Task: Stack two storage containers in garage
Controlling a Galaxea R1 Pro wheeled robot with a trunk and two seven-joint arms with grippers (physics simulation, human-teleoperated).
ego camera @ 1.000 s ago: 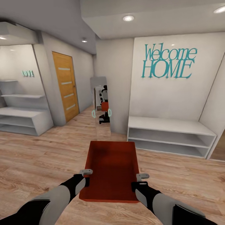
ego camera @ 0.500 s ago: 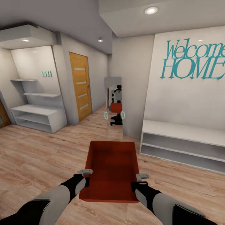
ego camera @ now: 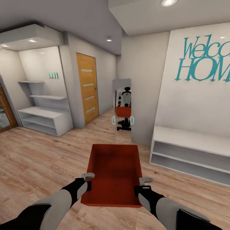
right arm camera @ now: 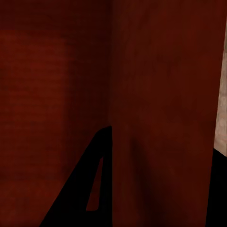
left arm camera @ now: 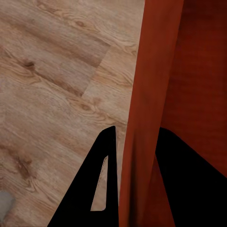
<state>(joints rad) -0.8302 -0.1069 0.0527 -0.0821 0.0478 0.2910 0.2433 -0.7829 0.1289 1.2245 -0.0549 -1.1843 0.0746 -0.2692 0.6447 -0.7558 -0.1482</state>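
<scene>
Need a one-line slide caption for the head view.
Both grippers, left and right, carry an orange-red storage container over wood flooring toward a mirror.

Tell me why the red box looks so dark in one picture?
Right wrist view: the camera sits right against the bin, so its walls look shadowy maroon. Left wrist view: the wall is brighter orange beside the lit floor. Head view: ceiling lights brighten the room, and a mirror reflects the robot.
</scene>
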